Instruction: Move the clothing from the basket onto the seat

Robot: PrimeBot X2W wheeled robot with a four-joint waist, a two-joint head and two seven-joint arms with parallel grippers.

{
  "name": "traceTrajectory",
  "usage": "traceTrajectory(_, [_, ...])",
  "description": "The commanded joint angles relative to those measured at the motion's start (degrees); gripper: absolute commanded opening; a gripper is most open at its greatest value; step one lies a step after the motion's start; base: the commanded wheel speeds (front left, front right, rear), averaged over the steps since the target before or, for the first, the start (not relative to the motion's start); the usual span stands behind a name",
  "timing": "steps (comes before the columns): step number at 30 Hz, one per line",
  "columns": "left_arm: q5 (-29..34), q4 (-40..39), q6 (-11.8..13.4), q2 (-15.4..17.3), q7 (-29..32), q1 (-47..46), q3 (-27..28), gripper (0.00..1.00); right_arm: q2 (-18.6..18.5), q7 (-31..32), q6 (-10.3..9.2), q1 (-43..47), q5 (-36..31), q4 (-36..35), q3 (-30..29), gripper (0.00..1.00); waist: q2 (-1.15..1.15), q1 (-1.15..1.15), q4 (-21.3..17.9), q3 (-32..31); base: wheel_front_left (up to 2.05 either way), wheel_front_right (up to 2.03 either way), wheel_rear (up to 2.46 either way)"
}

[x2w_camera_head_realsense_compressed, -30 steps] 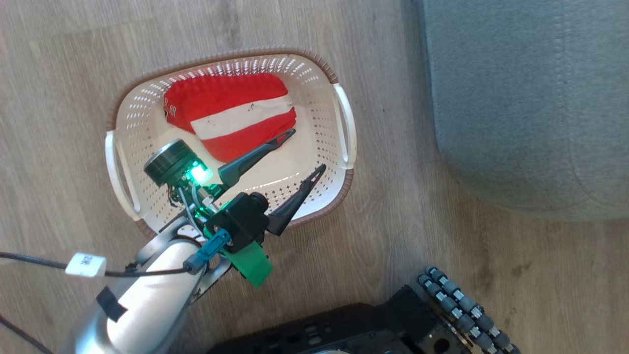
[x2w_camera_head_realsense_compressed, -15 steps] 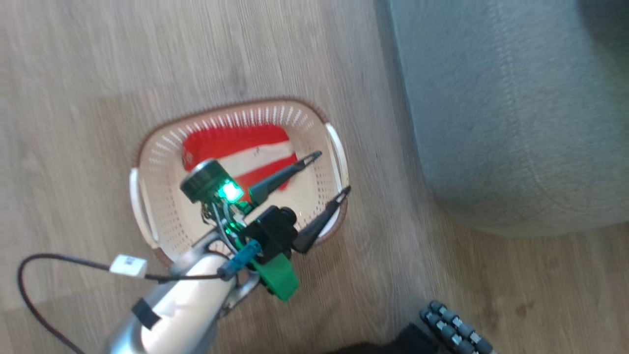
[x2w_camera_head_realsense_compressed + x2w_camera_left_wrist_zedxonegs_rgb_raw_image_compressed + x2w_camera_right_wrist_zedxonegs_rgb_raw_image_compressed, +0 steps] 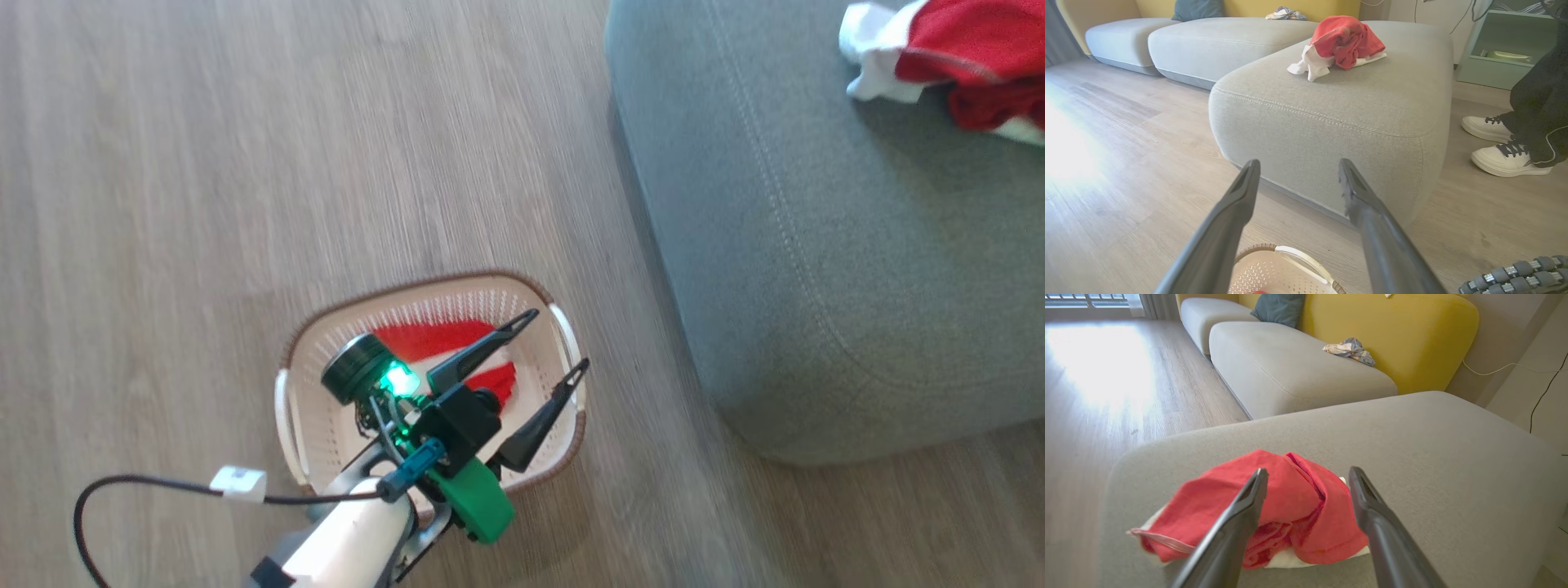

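Seen from the head camera, a cream-white perforated plastic laundry basket with a brown woven-look rim (image 3: pixel 318 392) stands on a pale wooden floor (image 3: pixel 204 163), near the rounded corner of a large grey fabric-upholstered seat cushion (image 3: pixel 816 269). One red fabric garment with a white band (image 3: pixel 416 336) lies inside the basket, in its far half. The left tool (image 3: pixel 558 339) hangs above the basket with its two dark fingers spread wide and holding nothing. The garment sits below and just behind the fingertips, while the fingers point over the rim toward the seat. In the left wrist view the seat (image 3: pixel 1331 106) is ahead and the basket (image 3: pixel 1282 265) is at the bottom edge, so this tool probably needs to tip downward to reach the cloth. The arm covers much of the garment, so its long axis cannot be told. A second red and white garment (image 3: pixel 1298 498) lies crumpled on the seat under the right tool (image 3: pixel 1308 470), which is also wide and empty. The left arm is plainly nearer the basket.
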Motion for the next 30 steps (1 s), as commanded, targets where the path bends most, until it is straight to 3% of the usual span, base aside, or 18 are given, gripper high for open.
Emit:
traceTrajectory(1, [-0.33, -1.36, 0.59, -0.52, -0.28, 0.2, 2.59, 1.0, 1.15, -0.74, -0.01, 0.39, 2.21, -4.37, 2.85, 1.0, 0.0, 0.01, 0.98, -3.61, 0.0, 0.0, 0.0])
traceTrajectory(6, [-0.42, -1.67, 1.57, -1.64, -0.28, 2.34, 5.49, 1.0, 3.91, -0.77, -0.01, 9.66, 15.26, -20.1, 15.69, 1.0, 0.0, 0.01, 2.44, -7.36, 0.0, 0.0, 0.0])
traceTrajectory(10, [-0.17, -2.06, 2.48, -2.34, -0.28, 3.83, 7.62, 1.0, 1.88, -0.77, -0.01, 20.58, 27.12, -35.1, 25.39, 1.0, 0.0, 0.01, 4.12, -9.86, 0.0, 0.0, 0.0])
traceTrajectory(14, [-0.51, -2.47, 3.81, -3.08, -0.28, 5.05, 10.62, 1.0, -0.77, -0.78, -0.01, 29.76, 34.47, -47.59, 29.86, 1.0, 0.0, 0.01, 6.06, -11.66, 0.0, 0.0, 0.0])
traceTrajectory(17, [-1.17, -2.99, 5.45, -3.88, -0.28, 6.24, 14.33, 1.0, -0.54, -0.78, -0.01, 36.51, 37.96, -56.73, 30.98, 1.0, 0.0, 0.01, 8.07, -13.2, 0.0, 0.0, 0.0])
traceTrajectory(22, [-1.47, -3.6, 7.58, -4.62, -0.28, 7.81, 19.17, 1.0, 0.67, -0.78, -0.01, 43.04, 38.01, -63.38, 32.73, 1.0, 0.0, 0.01, 10.38, -14.6, 0.0, 0.0, 0.0])
traceTrajectory(30, [-1.92, -3.98, 11.53, -5.35, -0.28, 10.44, 26.56, 1.0, 5.15, -0.78, -0.01, 50.83, 37.2, -66.16, 33.17, 1.0, 0.0, 0.01, 13.19, -15.97, 0.0, 0.0, 0.0])
